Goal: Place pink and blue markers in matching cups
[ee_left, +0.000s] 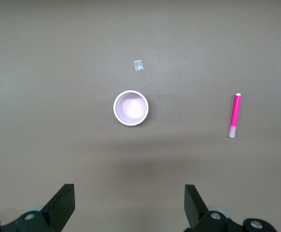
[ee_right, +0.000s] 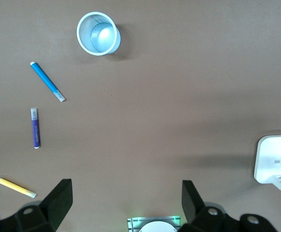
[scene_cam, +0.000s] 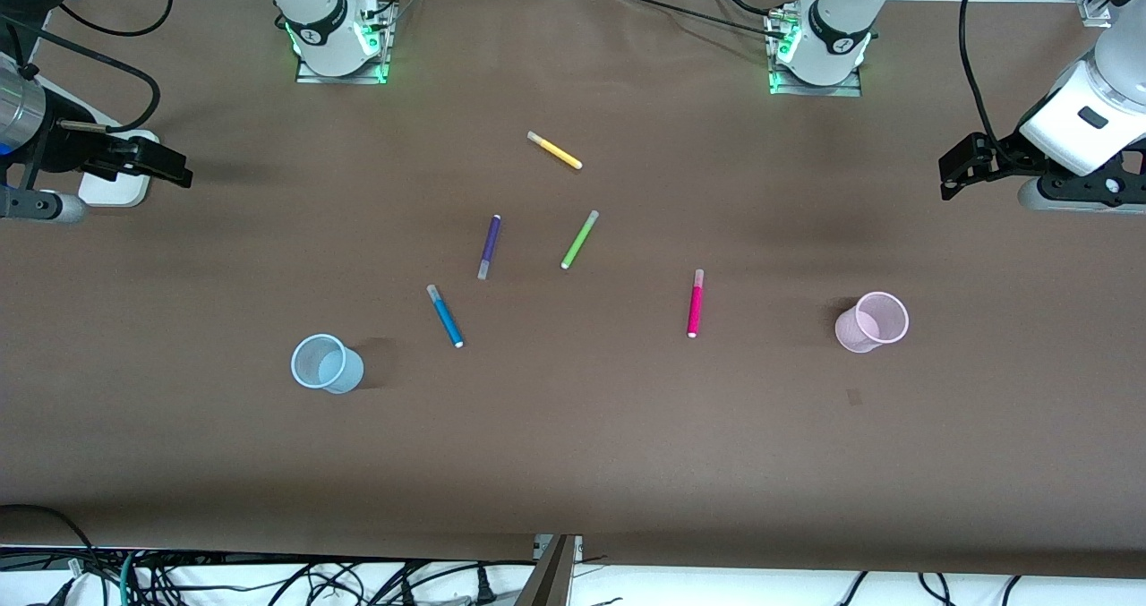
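Both grippers hang high over the ends of the table point(scene_cam: 573, 463), and neither holds anything. Seen from its wrist camera, the left gripper point(ee_left: 129, 205) has its fingers spread wide, the pink cup and pink marker in view, at the left arm's end; the right gripper point(ee_right: 126, 203) is spread just as wide at the right arm's end, beside a white block point(ee_right: 274, 159).

Of the things set out, the cups are the largest. The pale pink cup point(scene_cam: 871, 321) stands upright toward the left arm's end; the light blue cup point(scene_cam: 327, 363) stands upright toward the right arm's end, a little nearer the front camera. Both look empty.

Five markers lie flat between the cups, well apart from one another. The pink marker point(scene_cam: 695, 303) lies beside the pink cup, on the side toward the table's middle, its long axis running almost straight toward the front camera. The blue marker point(scene_cam: 445, 316) lies near the blue cup, slightly farther from the camera and slanted. The purple marker point(scene_cam: 489, 246), green marker point(scene_cam: 579, 240) and yellow marker point(scene_cam: 554, 150) lie farther from the camera and play no part.

Each arm has its matching pair on its own side, so the left arm is the better placed for pink, the right for blue. Neither marker has been touched; each gripper must first travel toward the table's middle, descend, and close across a marker's width.
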